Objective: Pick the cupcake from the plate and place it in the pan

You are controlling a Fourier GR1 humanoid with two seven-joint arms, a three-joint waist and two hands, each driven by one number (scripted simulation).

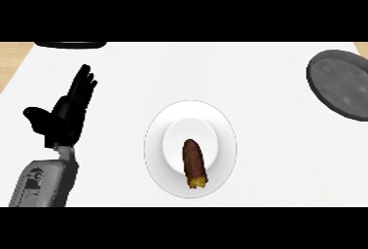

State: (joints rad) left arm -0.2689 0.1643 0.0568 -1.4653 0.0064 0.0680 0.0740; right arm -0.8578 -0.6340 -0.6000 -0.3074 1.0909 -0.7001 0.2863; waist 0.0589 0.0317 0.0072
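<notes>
A white plate [159,146] lies at the middle of the counter. On it rests the cupcake [193,163], a long brown shape with a yellow end toward me, lying on its side. The dark grey pan [343,83] sits at the far right, cut by the picture's edge. My left hand [63,116] is at the left of the plate, apart from it, open with its fingers straight and pointing away from me. Nothing is in it. My right hand does not show.
A dark object [70,44] sits at the far left edge of the white counter top, mostly cut off. Wooden surface shows at the far corners [14,51]. Bare white counter lies between the plate and the pan.
</notes>
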